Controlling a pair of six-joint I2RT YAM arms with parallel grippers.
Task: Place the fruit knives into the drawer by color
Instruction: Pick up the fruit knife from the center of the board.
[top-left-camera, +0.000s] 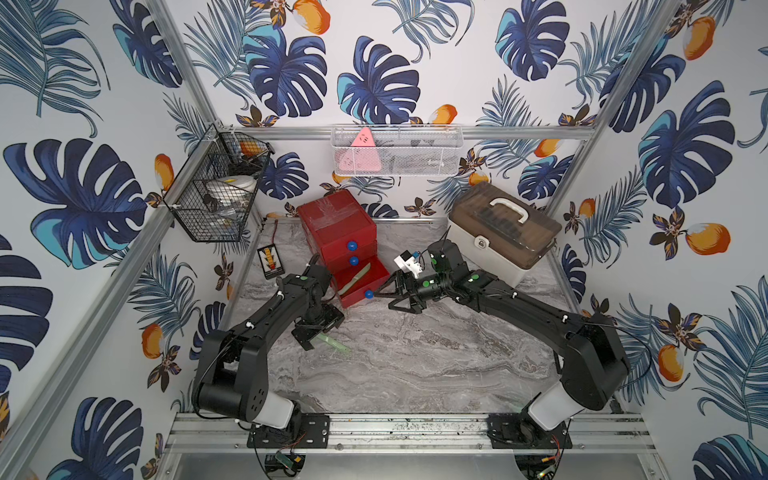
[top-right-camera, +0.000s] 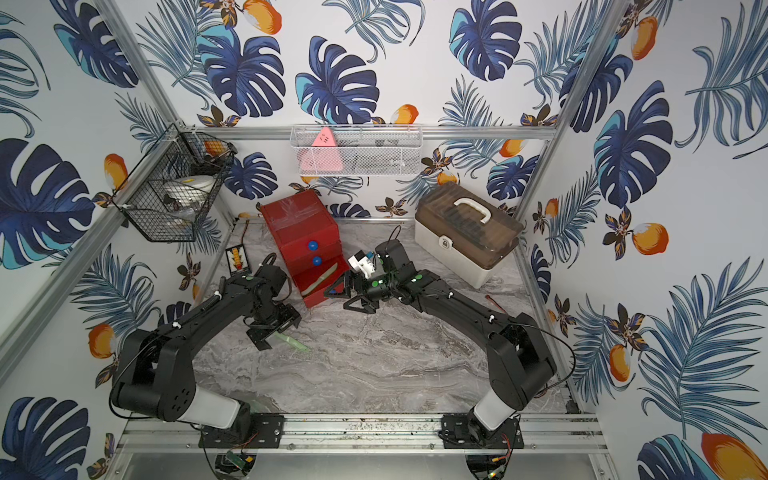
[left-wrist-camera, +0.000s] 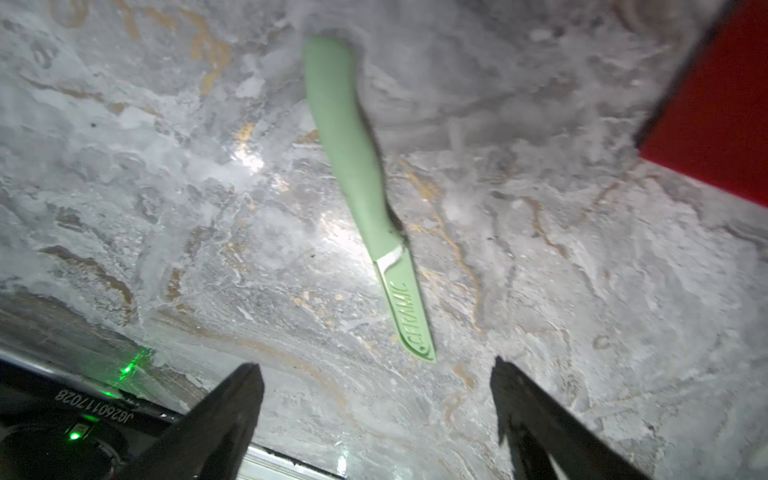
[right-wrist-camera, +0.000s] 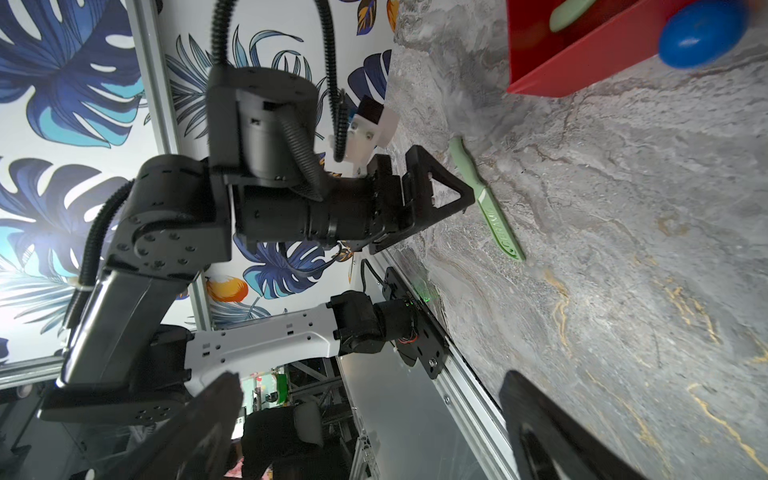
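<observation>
Leaf-print walls close in a grey marbled tabletop (top-left-camera: 415, 365). The red drawer chest (top-left-camera: 336, 224) stands by the far edge toward the left corner. Its bottom drawer (top-left-camera: 353, 298) is pulled out with one pale green knife (top-left-camera: 360, 274) lying inside, so I judge green belongs there. The second green knife (left-wrist-camera: 361, 187) lies flat on the tabletop between the chest and the near edge. My left pincer (left-wrist-camera: 376, 363) hangs over it, jaws wide and empty, placed to straddle it. My right pincer (top-left-camera: 383, 301), also wide and empty, sits just beside the drawer's blue knob (top-left-camera: 368, 294), probably to steady the drawer. The middle and near edge give me bare room, while the beige case (top-left-camera: 503, 232) crowds the far right corner.
</observation>
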